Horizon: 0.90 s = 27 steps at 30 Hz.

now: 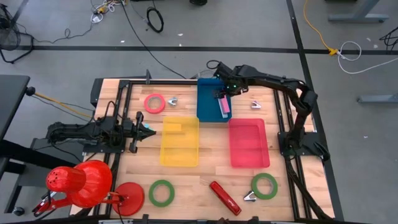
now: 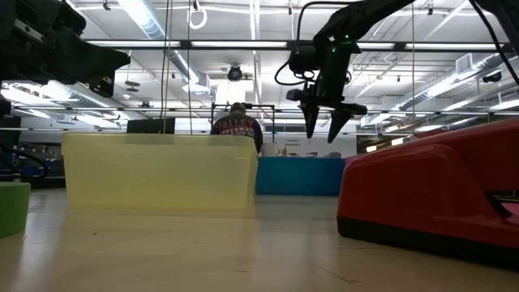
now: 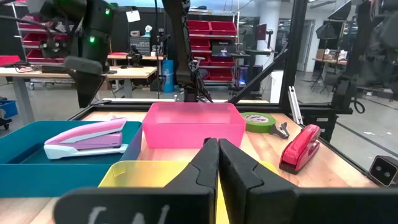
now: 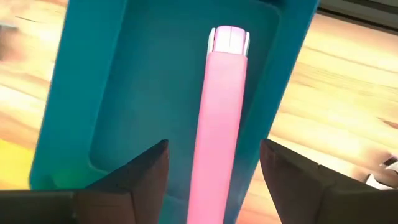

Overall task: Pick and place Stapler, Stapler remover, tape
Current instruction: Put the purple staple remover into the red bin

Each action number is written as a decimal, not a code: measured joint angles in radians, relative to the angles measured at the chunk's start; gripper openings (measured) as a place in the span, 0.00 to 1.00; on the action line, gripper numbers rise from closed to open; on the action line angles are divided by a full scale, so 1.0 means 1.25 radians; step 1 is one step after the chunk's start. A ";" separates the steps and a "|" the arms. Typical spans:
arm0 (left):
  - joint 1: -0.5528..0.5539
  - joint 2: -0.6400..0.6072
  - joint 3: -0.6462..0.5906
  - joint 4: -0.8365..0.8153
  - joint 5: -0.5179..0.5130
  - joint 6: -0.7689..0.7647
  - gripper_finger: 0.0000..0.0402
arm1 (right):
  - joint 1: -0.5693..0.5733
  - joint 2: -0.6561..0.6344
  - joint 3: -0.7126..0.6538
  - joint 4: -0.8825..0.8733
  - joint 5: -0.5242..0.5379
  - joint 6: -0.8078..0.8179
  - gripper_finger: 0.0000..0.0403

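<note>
A pink stapler (image 1: 224, 106) lies in the blue tray (image 1: 208, 99) along its right wall; it also shows in the right wrist view (image 4: 219, 124) and the left wrist view (image 3: 87, 138). My right gripper (image 1: 221, 93) hangs open above the tray, touching nothing; the low view (image 2: 326, 130) shows its fingers spread, pointing down. A red stapler (image 1: 224, 197) lies near the front edge. Tape rolls: red (image 1: 154, 102), green (image 1: 161, 193), green (image 1: 264, 185). Staple removers lie at the far side (image 1: 172, 101), (image 1: 255, 104) and at the front (image 1: 250, 196). My left gripper (image 1: 148, 130) is shut and empty beside the yellow tray (image 1: 180, 142).
A pink tray (image 1: 249, 143) stands right of the yellow tray. A red desk lamp (image 1: 81, 183) and its round base (image 1: 129, 198) sit at the front left. Black frame rails run round the table. A person (image 2: 237, 123) stands in the room beyond.
</note>
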 joint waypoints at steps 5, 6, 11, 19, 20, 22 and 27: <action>0.000 0.000 0.000 0.000 0.000 0.000 0.04 | 0.000 -0.013 0.000 -0.006 0.000 -0.013 0.61; 0.000 0.000 0.000 0.000 0.000 0.000 0.04 | 0.000 -0.014 0.000 -0.006 0.000 -0.017 0.61; 0.000 0.000 0.000 0.000 0.000 0.000 0.04 | 0.000 -0.014 0.000 -0.014 0.000 -0.018 0.59; 0.000 0.000 0.000 0.000 0.000 0.000 0.04 | -0.016 -0.025 -0.001 -0.011 0.000 -0.019 0.56; 0.000 0.000 0.000 0.000 0.000 0.000 0.04 | -0.019 -0.029 -0.001 -0.011 0.000 -0.019 0.56; 0.000 0.000 0.000 0.000 0.000 0.000 0.04 | -0.025 -0.037 -0.001 -0.011 0.000 -0.020 0.56; 0.000 0.000 0.000 0.000 0.000 0.000 0.04 | -0.046 -0.087 -0.033 0.008 0.000 -0.023 0.55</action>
